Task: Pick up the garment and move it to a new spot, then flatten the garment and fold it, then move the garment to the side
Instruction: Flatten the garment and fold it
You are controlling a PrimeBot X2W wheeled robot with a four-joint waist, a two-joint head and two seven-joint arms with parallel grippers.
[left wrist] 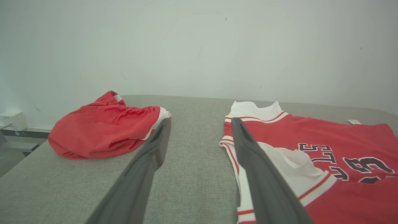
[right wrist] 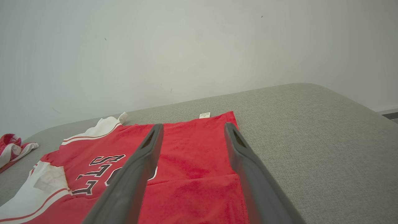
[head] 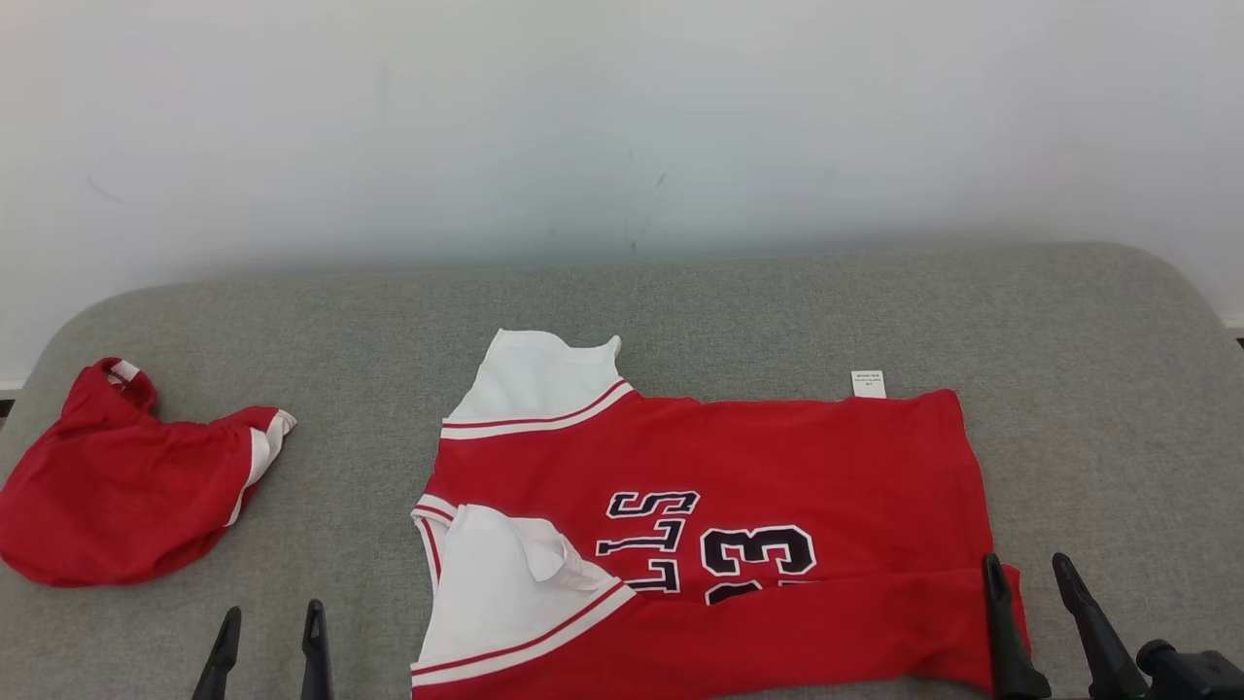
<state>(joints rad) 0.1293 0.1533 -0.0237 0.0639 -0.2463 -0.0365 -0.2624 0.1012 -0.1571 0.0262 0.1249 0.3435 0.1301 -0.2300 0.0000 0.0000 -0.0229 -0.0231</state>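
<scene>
Jersey (head: 739, 467): red, white sleeves, flat mid-table, near edge folded up over the lettering.
Tag (head: 868, 383): white, at the jersey's far edge.
Right gripper (head: 1026, 560): 2 fingers spread wide, empty, at the jersey's near right corner.
Left gripper (head: 272, 610): spread wide, empty, between jersey and shorts.
Shorts (head: 126, 486): red, crumpled, at the left of the grey table (head: 777, 301).

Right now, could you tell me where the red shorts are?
In the head view, the red shorts lie bunched on the grey cushion, well left of the jersey.
</scene>
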